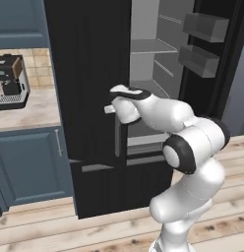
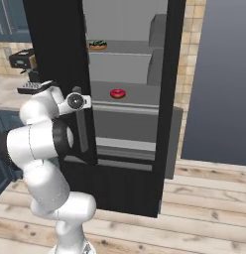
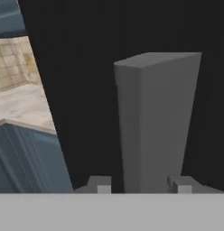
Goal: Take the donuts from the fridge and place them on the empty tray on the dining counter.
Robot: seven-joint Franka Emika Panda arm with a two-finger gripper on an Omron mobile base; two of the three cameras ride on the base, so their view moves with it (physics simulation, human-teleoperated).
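Squarely between the pincer (image 3: 141, 187) tips — fridge (image 3: 77, 67) handle (image 3: 152, 122)

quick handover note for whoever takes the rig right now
Gripper: jaws astride the grey handle of the left fridge door; firm grip cannot be told.
Fridge: right door open, left door slightly ajar.
Donuts: pink one on the middle shelf, chocolate one on the shelf above, both untouched.
Done: right door opened.
Left: take both donuts to the tray on the dining counter.
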